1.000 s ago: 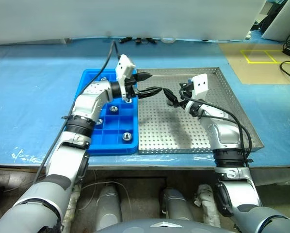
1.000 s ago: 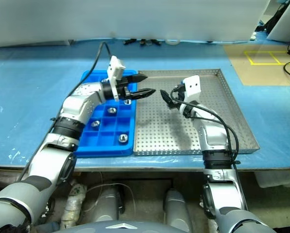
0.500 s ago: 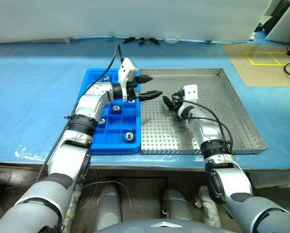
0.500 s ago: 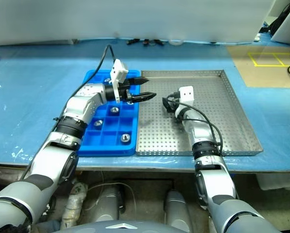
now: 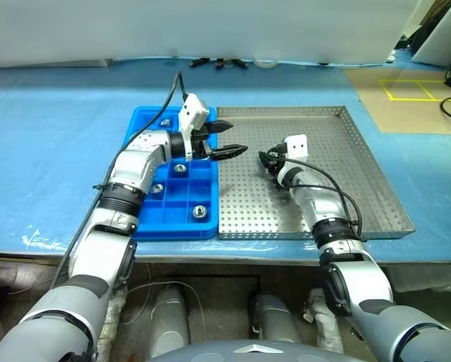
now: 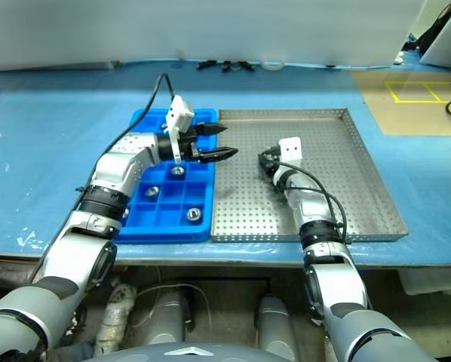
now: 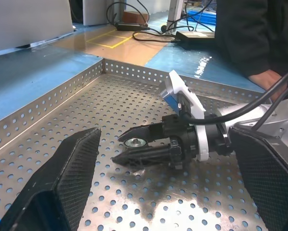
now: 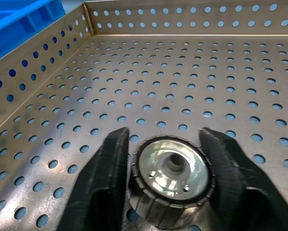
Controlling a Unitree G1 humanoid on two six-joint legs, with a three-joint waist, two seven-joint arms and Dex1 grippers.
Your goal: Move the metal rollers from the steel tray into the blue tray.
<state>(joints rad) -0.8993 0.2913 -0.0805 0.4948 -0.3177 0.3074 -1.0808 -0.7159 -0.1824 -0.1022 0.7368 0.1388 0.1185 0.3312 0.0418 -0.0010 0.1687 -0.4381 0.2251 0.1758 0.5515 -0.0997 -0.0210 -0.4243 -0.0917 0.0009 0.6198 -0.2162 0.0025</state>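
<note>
Your right tool (image 8: 168, 159) is clamped on a metal roller (image 8: 170, 179) on the steel tray (image 5: 346, 192) floor. Your left tool (image 5: 227, 139) hovers spread wide over the seam beside the blue tray (image 5: 139, 121), which holds other rollers (image 5: 200, 212). Cables (image 5: 219, 62) lie on the far counter (image 5: 52, 128).

Steel tray (image 5: 346, 181): silver, perforated dot grid. Blue tray (image 5: 154, 219): bright blue. Roller (image 8: 172, 180): shiny grey.

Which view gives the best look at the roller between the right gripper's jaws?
The right wrist view: the roller sits close up, its central hole facing the camera, both fingers against its sides on the steel tray. The left wrist view shows it small beside the right gripper. In the eye views the gripper hides it.
</note>
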